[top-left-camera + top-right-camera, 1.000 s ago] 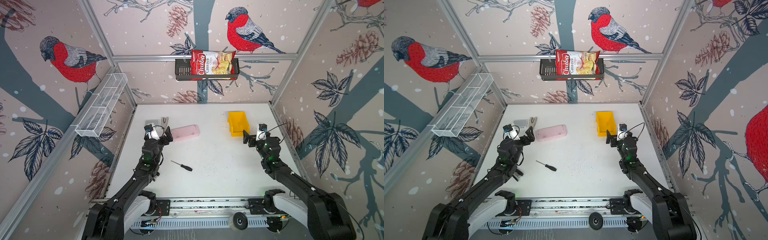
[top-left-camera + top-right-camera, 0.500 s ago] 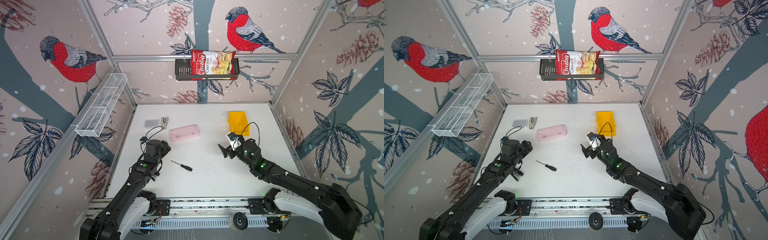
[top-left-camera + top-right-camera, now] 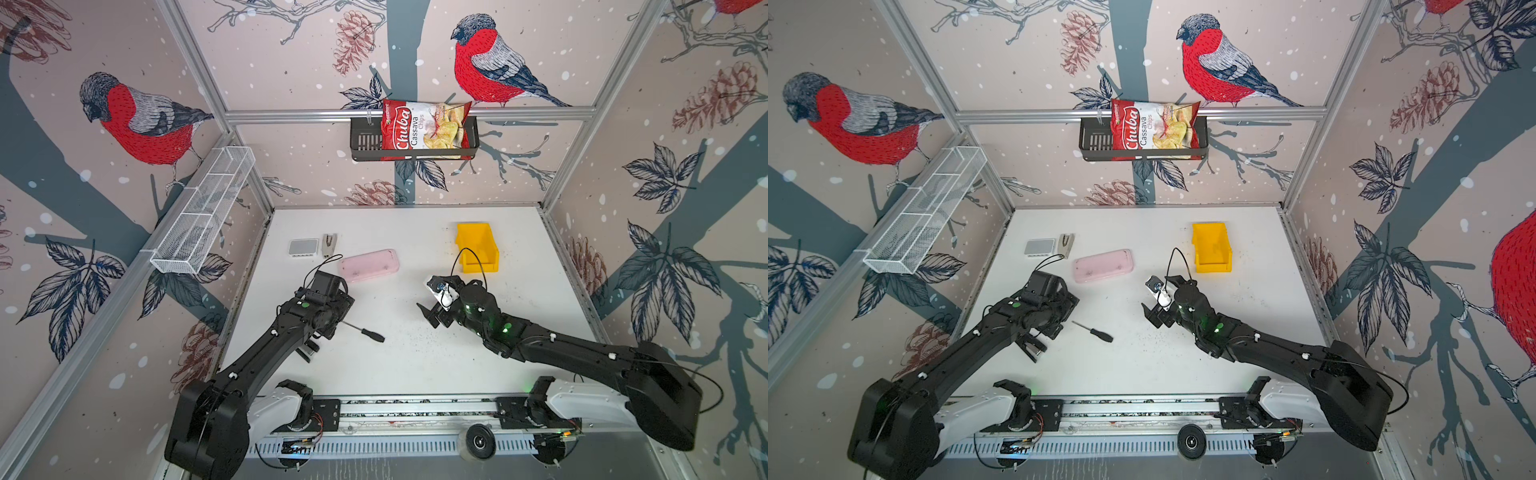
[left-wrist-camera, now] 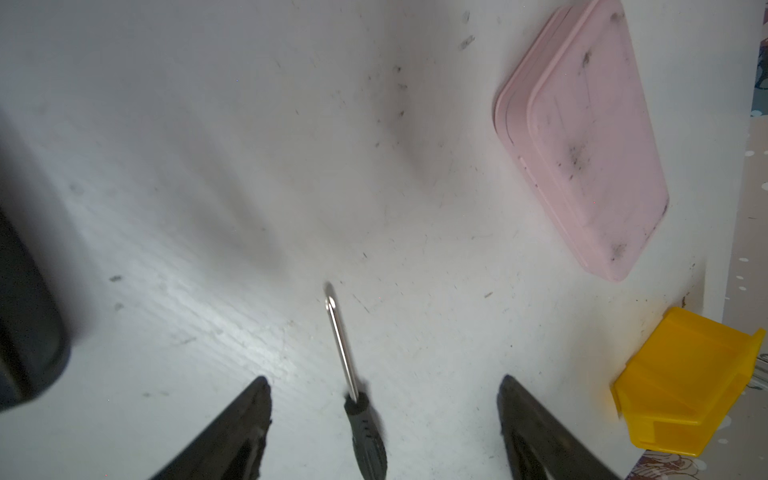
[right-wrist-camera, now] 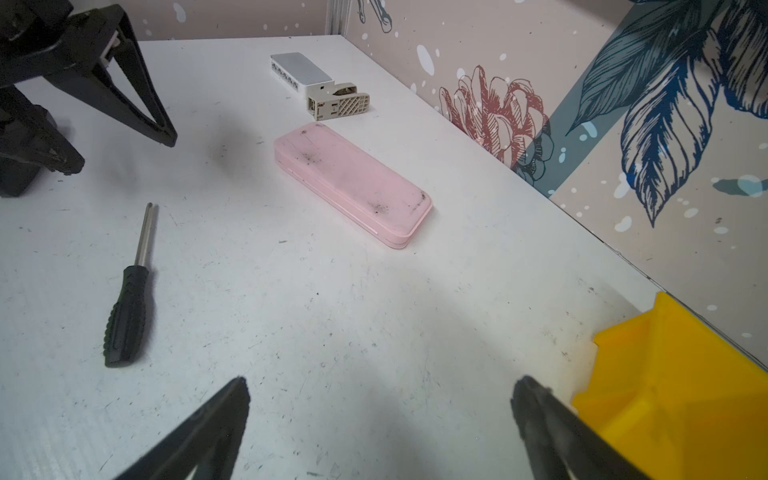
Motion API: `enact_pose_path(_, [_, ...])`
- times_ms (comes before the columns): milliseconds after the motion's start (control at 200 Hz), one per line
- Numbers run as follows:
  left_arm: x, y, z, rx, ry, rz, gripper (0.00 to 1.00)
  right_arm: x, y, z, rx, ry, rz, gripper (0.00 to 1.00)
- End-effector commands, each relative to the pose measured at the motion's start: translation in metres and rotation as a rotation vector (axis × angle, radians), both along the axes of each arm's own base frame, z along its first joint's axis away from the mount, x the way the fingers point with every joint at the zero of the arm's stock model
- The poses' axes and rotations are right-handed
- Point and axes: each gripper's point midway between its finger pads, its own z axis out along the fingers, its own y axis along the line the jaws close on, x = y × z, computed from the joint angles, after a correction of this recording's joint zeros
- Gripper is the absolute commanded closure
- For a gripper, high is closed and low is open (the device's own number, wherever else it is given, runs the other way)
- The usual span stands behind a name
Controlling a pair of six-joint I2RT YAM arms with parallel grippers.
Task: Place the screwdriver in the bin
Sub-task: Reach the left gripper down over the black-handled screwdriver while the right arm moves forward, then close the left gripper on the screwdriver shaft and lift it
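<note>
In both top views the screwdriver [image 3: 366, 332] lies flat on the white table [image 3: 415, 365], well apart from the yellow plastic bin [image 3: 490, 259]; a chip bag [image 3: 424, 131] fills the black basket [image 3: 365, 141]. Left wrist view: left pincer [image 4: 382, 382] released, the ribbed black handle [image 4: 368, 440] between its jaws, untouched. Right wrist view: right pincer [image 5: 382, 384] released, nothing held.

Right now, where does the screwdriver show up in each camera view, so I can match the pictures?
Top view: screwdriver lies on the table, centre-left, below the pink case.
Top view: screwdriver likewise below the pink case.
Left wrist: its handle sits between the fingers of the open left gripper.
Right wrist: it lies flat, apart from the pink case.
Shared landmark: the pink case, seen in all four.
</note>
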Motion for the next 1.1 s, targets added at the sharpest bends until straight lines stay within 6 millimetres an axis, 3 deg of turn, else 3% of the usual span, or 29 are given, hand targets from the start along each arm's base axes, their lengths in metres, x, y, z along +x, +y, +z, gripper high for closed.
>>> enact_pose_path(0, [-0.017,0.003,-0.004,-0.008,0.086,0.131,0.16,-0.001,0.003,0.004,0.004,-0.011,0.016,0.00])
enact_pose_path(350, [-0.035,-0.005,-0.029,0.004,0.241,0.244,0.23,-0.005,0.001,0.000,-0.010,-0.012,0.007,0.00])
enact_pose_path(806, [-0.015,-0.022,-0.043,0.069,0.347,0.155,0.48,-0.010,0.002,0.007,-0.018,-0.020,-0.002,0.00])
enact_pose_path(1096, [-0.012,-0.020,-0.059,0.160,0.441,0.120,0.64,-0.013,0.004,0.007,-0.007,-0.007,0.000,0.01])
